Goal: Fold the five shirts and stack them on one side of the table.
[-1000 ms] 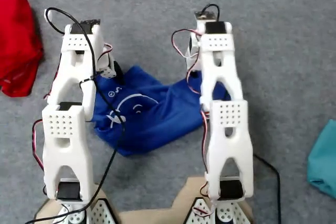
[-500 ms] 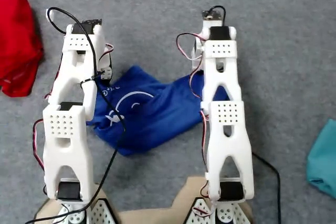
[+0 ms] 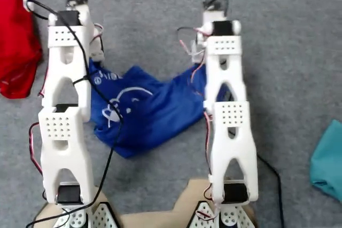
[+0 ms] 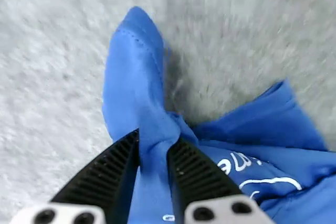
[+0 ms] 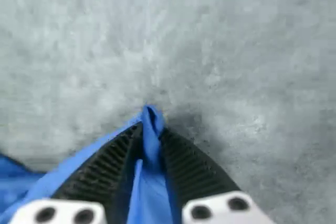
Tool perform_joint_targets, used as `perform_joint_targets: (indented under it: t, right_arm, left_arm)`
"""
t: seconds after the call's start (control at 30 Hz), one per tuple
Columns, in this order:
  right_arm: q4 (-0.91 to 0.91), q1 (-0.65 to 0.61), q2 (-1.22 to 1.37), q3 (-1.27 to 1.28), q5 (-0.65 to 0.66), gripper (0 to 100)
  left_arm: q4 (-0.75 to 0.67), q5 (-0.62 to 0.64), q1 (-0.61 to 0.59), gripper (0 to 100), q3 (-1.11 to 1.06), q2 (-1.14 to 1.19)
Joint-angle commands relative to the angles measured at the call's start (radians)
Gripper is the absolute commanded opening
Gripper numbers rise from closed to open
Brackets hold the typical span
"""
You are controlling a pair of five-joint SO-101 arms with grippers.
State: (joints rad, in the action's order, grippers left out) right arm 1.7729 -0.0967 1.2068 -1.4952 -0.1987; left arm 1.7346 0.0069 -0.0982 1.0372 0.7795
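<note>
Holding the blue shirt (image 3: 144, 110) by two corners, we have the left gripper (image 4: 155, 141) clamped on one fold of cloth and the right gripper (image 5: 151, 132) clamped on another, so that the shirt can be stretched flat, we think, before folding. It lies crumpled in the middle of the desk (image 3: 288, 52). A red shirt (image 3: 16, 41) waits at the left edge, a teal shirt (image 3: 328, 158) at the right edge.

Blue shirt (image 3: 155, 115) lies crumpled, white print upward.
</note>
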Motion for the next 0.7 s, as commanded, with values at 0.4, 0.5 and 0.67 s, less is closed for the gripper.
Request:
perform_joint_targets:
  t: [0.4, 0.5, 0.67]
  right_arm:
    - [0.009, 0.039, -0.578, -0.010, -0.098, 0.5]
    - [0.009, 0.074, -0.673, -0.010, -0.104, 0.5]
    - [0.014, 0.136, -0.782, 0.002, -0.103, 0.5]
  left_arm:
    - [0.023, 0.002, -0.028, 2, 0.387, -0.021]
    - [0.023, 0.002, -0.057, 2, 0.411, -0.021]
    - [0.023, -0.002, -0.141, 2, 0.374, -0.021]
